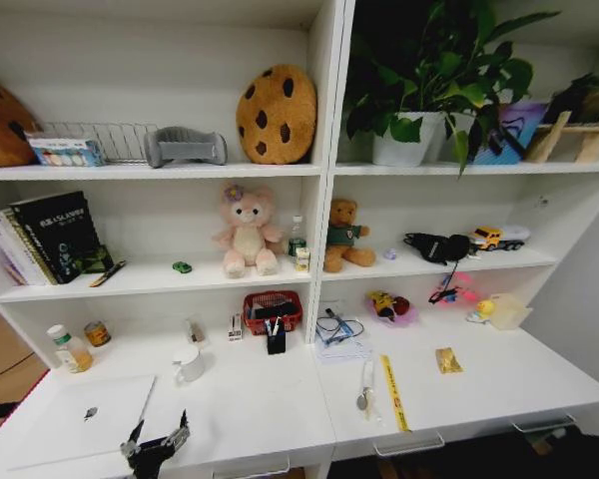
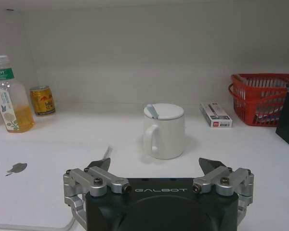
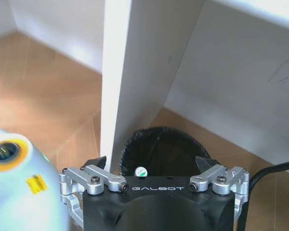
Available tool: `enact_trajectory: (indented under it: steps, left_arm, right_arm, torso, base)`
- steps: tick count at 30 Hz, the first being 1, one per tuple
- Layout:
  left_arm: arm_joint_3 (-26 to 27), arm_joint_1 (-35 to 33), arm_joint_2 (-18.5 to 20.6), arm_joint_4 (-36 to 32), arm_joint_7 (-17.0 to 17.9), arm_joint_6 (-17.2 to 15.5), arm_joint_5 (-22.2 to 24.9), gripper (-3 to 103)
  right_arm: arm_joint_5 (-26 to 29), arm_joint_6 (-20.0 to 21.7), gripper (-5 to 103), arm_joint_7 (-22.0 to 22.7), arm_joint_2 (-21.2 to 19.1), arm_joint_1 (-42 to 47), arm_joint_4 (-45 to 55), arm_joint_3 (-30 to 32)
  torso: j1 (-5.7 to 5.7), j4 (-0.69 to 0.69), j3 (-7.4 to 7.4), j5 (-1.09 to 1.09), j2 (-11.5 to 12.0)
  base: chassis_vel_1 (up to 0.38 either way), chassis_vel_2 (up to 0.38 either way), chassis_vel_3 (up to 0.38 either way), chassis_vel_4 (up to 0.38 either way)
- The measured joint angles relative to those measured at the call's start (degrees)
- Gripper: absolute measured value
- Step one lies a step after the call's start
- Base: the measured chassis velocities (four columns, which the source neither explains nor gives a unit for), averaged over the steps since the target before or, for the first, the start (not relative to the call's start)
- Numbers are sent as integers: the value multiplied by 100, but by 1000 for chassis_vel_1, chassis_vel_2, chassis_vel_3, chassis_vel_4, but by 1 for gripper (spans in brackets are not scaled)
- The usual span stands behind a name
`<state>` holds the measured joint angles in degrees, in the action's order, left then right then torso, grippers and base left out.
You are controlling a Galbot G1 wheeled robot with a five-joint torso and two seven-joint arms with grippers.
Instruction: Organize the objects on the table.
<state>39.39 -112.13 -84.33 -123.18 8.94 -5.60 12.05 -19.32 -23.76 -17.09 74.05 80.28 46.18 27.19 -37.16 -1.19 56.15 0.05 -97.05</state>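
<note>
Left gripper (image 1: pixel 156 437) wide, empty | right gripper (image 3: pixel 154 166) wide | laptop (image 1: pixel 85 416) edge-cropped

A home study: white shelving (image 1: pixel 324 170) with books (image 1: pixel 55 235), plush toys (image 1: pixel 248 232).

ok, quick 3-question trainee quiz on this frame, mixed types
1. True or false: the left hand is open and holds nothing.
2. What stands nearest ahead of the left hand? A) lidded white mug B) red basket C) yellow can
3. Fill in: the silver laptop lies on the table with its lid ____.

Key: 1 true; 2 A; 3 closed.
</note>
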Motion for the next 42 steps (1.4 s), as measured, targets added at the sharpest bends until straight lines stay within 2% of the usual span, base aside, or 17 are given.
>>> enact_trajectory:
  steps: [3, 8, 9, 11, 12, 16, 21, 25, 26, 27, 28, 29, 32, 33, 35, 36, 42]
  left_arm:
    - [-12, 17, -1, -12, 0, -1, 0, 100]
    - [-47, 41, 38, -92, 0, -1, 0, 100]
    - [-47, 41, 38, -92, 0, -1, 0, 100]
    - [-66, 73, 115, -135, 2, -1, 12, 100]
    - [-69, 100, 168, -191, 5, -7, 45, 100]
    - [-69, 105, 188, -252, 5, 8, 56, 100]
    - [-129, 129, 181, -281, -3, 29, 31, 100]
    - [-135, 193, 205, -346, -9, 29, 63, 100]
    - [-135, 193, 205, -346, -9, 29, 63, 100]
    - [-109, 214, 221, -383, -11, 29, 108, 100]
    - [-109, 214, 221, -383, -11, 29, 108, 100]
    - [-62, 229, 224, -435, -9, 29, 159, 100]
    - [-13, 249, 210, -530, -3, 19, 239, 100]
    - [-13, 249, 210, -530, -3, 19, 239, 100]
    - [-12, 257, 175, -540, 0, 18, 244, 100]
    - [-20, 260, 149, -541, 1, 17, 244, 100]
    - [-28, 266, 111, -535, -1, 18, 241, 100]
  right_arm:
    - [202, 2, 100, 1, -34, 458, 489, 77]
    - [1257, -367, 100, 511, -133, 2612, 2749, 512]
    - [1257, -367, 100, 511, -133, 2612, 2749, 512]
    - [1593, -670, 100, 684, -133, 3385, 3709, 857]
    - [1810, -1043, 100, 758, -110, 3945, 4414, 1148]
    - [2105, -1536, 100, 736, 7, 4640, 5737, 1915]
    - [2479, -1400, 100, 875, 61, 4965, 6860, 2291]
    - [3091, -573, 100, 936, 87, 4801, 7840, 2456]
    - [3091, -573, 100, 936, 87, 4801, 7840, 2456]
    - [3336, 22, 100, 1049, 111, 4559, 8116, 2430]
    - [3336, 22, 100, 1049, 111, 4559, 8116, 2430]
    - [3555, 683, 100, 1324, 123, 4183, 8345, 2331]
    - [4232, 1898, 100, 1940, 19, 3372, 8704, 2122]
    - [4232, 1898, 100, 1940, 19, 3372, 8704, 2122]
    - [4629, 2503, 100, 2217, -142, 2908, 8803, 2042]
    - [4718, 2690, 100, 2263, -220, 2761, 8798, 2042]
    - [4774, 2689, 100, 2234, -317, 2732, 8604, 2196]
  torso:
    - [0, 2, -1, 1, 0]
    - [1, 0, -1, -2, -1]
    - [1, 0, -1, -2, -1]
    - [0, 3, -1, -2, -1]
    - [0, 1, 0, -1, -1]
    - [0, 4, 0, 0, -1]
    - [0, 2, 0, -2, -1]
    - [0, 3, 0, -1, 0]
    - [0, 3, 0, -1, 0]
    - [-1, 2, 1, -2, 0]
    - [-1, 2, 1, -2, 0]
    - [-1, 2, 1, 0, 0]
    - [-1, 2, 1, 0, 0]
    - [-1, 2, 1, 0, 0]
    - [-2, 5, 1, 0, 1]
    - [-2, 5, 1, 0, 2]
    - [-2, 1, 1, 0, 1]
  base:
    - [0, 0, 0, 0]
    - [0, 0, 0, 0]
    - [0, 0, 0, 0]
    - [0, 0, 0, 0]
    - [0, 0, 0, 0]
    - [0, 0, 0, 0]
    - [0, 0, 0, 0]
    - [0, 0, 0, 0]
    - [0, 0, 0, 0]
    - [0, 0, 0, 0]
    - [0, 0, 0, 0]
    - [0, 0, 0, 0]
    - [0, 0, 0, 0]
    - [0, 0, 0, 0]
    - [0, 0, 0, 0]
    - [0, 0, 0, 0]
    - [0, 0, 0, 0]
